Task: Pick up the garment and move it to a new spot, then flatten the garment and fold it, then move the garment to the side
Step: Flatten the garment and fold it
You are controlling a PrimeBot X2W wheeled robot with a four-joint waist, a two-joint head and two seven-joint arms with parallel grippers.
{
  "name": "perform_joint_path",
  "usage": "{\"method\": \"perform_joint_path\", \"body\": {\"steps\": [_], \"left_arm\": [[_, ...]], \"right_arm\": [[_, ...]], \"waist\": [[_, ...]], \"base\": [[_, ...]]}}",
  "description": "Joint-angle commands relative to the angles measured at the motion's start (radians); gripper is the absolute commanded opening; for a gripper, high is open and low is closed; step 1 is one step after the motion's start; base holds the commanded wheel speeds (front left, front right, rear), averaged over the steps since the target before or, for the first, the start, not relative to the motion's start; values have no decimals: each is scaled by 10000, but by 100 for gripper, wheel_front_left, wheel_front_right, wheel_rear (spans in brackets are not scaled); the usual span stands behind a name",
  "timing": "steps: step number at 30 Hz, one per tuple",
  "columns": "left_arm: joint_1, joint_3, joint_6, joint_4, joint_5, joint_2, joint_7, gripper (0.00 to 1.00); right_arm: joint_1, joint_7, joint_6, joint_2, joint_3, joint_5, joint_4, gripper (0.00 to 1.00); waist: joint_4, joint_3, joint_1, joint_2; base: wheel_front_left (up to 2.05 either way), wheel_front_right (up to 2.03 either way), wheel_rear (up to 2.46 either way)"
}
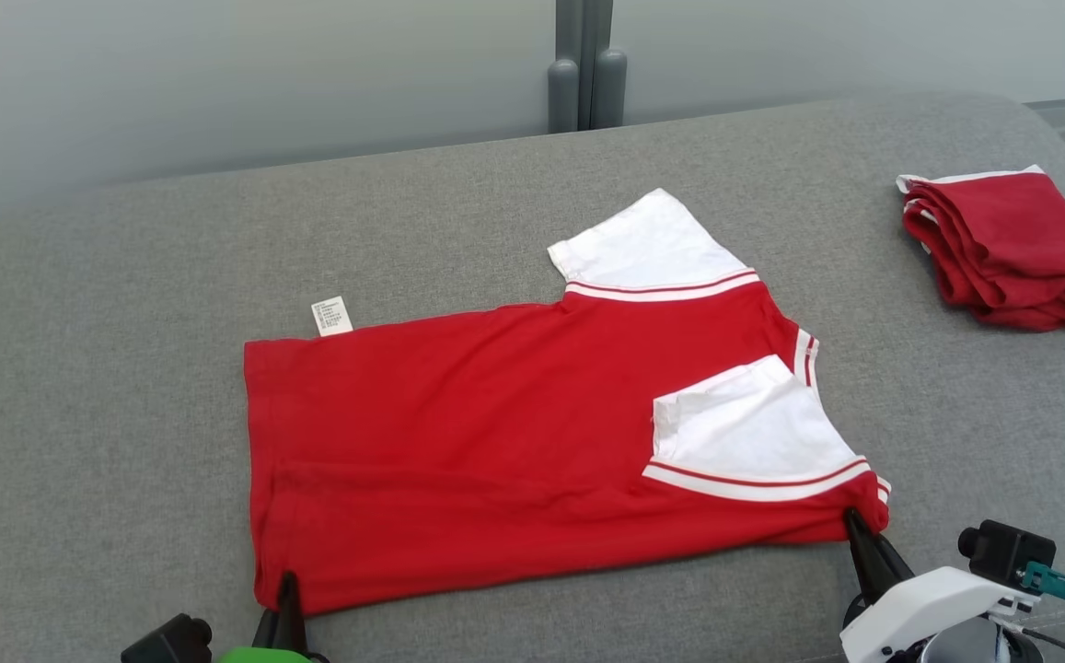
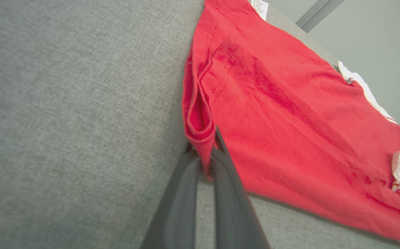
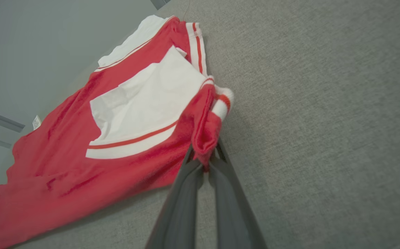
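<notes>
On what seems upholstery [image 1: 127, 322], left hand [image 2: 205, 149], right hand [image 3: 205, 153] pinch garment [image 1: 495, 442].

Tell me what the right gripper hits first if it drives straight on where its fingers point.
The red-and-white fabric T-shirt itself: the right gripper is shut on its striped shoulder corner, so it would likely just bunch that cloth ahead.
</notes>
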Motion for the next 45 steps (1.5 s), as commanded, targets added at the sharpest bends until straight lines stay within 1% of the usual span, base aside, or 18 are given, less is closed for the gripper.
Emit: {"method": "perform_joint_path", "body": {"steps": [1, 2, 3, 4, 5, 6, 10, 13, 16, 19, 23, 26, 31, 35, 39, 45], "left_arm": [[152, 3, 102, 87, -64, 65, 31, 0], [191, 6, 135, 146, -70, 63, 56, 0], [227, 4, 181, 188, -84, 60, 61, 31], [260, 5, 207, 232, -76, 67, 50, 47], [278, 12, 247, 282, -67, 84, 43, 100], [291, 26, 269, 306, -70, 107, 30, 100], [331, 112, 411, 274, -6, 252, -21, 100], [328, 177, 582, 114, 166, 545, -87, 100], [38, 182, 636, -57, 349, 905, 0, 100], [-443, 7, 606, -292, 656, 1336, 316, 100], [-1340, -346, 478, -550, 1065, 1914, 984, 100], [-2139, -562, 415, -510, 1286, 2233, 1585, 100], [-3469, -895, 305, 174, 1502, 2547, 2497, 100], [-4447, -1065, 242, 1036, 1683, 2694, 2898, 100], [-5227, -1239, 224, 1908, 1867, 2681, 3053, 100], [-6047, -1380, 109, 3083, 1995, 2585, 2876, 100]], "right_arm": [[185, -8, -3, -16, -63, -135, -11, 0], [230, -54, -3, 19, -91, -216, -7, 0], [265, -86, -3, 58, -106, -286, -2, 6], [308, -162, -3, 91, -146, -354, -10, 36], [364, -215, -5, 122, -175, -377, -35, 74], [436, -244, -3, 150, -180, -411, -55, 100], [622, -326, 0, 193, -313, -545, -166, 100], [808, -305, 0, 119, -529, -661, -324, 100], [899, -230, 0, -39, -761, -797, -598, 100], [971, -165, 0, -269, -843, -953, -1053, 100], [906, -47, -1, -778, -734, -1044, -1839, 100], [732, 194, 0, -896, -823, -1140, -2434, 100], [302, 584, 0, -992, -820, -1255, -3148, 100], [-106, 766, -1, -1103, -561, -1175, -3500, 100], [-407, 827, 0, -1197, -294, -1055, -3692, 100], [-782, 835, -1, -1272, -5, -974, -3719, 100]], "waist": [[-26, -91, 0, 0], [-35, -127, 0, 0], [-40, -155, 0, 0], [-47, -183, 0, 0], [-53, -207, 0, 0], [-61, -225, 0, 0], [-88, -302, 0, 0], [-118, -345, 0, 0], [-150, -367, 0, 0], [-178, -378, 0, 0], [-245, -316, 0, 0], [-352, -175, 0, 0], [-557, 230, 0, 0], [-751, 682, 0, 0], [-885, 1070, 0, 0], [-991, 1444, 0, 0]], "base": [[0, 0, 0], [0, 0, 0], [0, 0, 0], [0, 0, 0], [0, 0, 0], [0, 0, 0], [0, 0, 0], [0, 0, 0], [0, 0, 0], [0, 0, 0], [0, 0, 0], [0, 0, 0], [0, 0, 0], [0, 0, 0], [0, 0, 0], [0, 0, 0]]}}
